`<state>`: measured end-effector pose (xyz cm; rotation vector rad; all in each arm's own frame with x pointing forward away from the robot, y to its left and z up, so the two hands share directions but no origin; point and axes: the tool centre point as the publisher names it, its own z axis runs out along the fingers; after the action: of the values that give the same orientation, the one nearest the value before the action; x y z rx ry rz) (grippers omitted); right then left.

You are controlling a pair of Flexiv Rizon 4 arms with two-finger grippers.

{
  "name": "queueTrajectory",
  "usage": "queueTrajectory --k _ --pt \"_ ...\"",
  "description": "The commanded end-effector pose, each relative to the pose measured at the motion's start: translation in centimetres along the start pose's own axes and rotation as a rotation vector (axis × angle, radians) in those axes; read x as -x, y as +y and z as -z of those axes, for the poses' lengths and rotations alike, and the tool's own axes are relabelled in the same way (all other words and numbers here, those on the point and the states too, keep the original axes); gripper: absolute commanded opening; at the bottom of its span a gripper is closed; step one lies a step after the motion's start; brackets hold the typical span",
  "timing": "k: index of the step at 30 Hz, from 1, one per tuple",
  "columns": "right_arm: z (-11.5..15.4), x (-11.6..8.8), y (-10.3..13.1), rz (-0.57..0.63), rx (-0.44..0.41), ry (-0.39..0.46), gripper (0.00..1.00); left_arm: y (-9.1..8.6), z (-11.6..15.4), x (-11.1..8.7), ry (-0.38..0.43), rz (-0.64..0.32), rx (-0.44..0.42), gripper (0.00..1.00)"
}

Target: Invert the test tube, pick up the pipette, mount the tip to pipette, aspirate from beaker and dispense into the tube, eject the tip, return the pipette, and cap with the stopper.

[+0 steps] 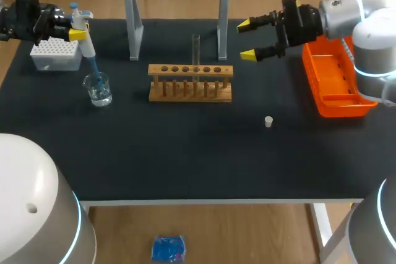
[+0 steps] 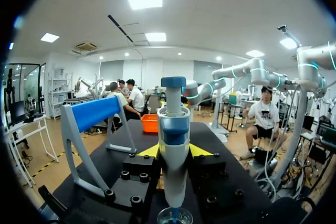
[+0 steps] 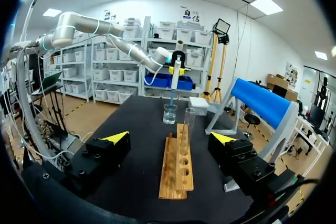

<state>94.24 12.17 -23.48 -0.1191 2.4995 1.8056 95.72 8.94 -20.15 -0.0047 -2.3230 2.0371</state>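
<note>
Pipette [image 1: 87, 46], upright at upper left in the clenched left gripper [image 1: 76, 30], dips into the beaker [image 1: 99, 89]; test tube [image 1: 196, 51] stands rightward; right gripper [image 1: 247, 40] released.

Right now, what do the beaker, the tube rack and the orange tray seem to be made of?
The beaker looks like clear glass, possibly clear plastic: the dark table shows through its walls. The tube rack seems bare wood, matte tan with visible grain. The orange tray is likely moulded plastic: uniform bright colour, ribbed walls.
</note>
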Motion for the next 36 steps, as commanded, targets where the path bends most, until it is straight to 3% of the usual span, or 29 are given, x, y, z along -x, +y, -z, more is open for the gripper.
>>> queueTrajectory --k 1,25,36 --pt "-0.7 0.3 -0.1 -0.013 -0.011 -0.005 1.00 -0.1 0.0 0.0 0.001 0.000 0.001 0.00" --pt "-0.7 0.3 -0.1 -0.014 -0.012 -0.008 1.00 -0.1 0.0 0.0 0.001 0.000 0.001 0.00" --pt "-0.7 0.3 -0.1 -0.014 -0.012 -0.008 1.00 -3.2 1.0 -0.5 -0.024 -0.002 0.058 0.00"
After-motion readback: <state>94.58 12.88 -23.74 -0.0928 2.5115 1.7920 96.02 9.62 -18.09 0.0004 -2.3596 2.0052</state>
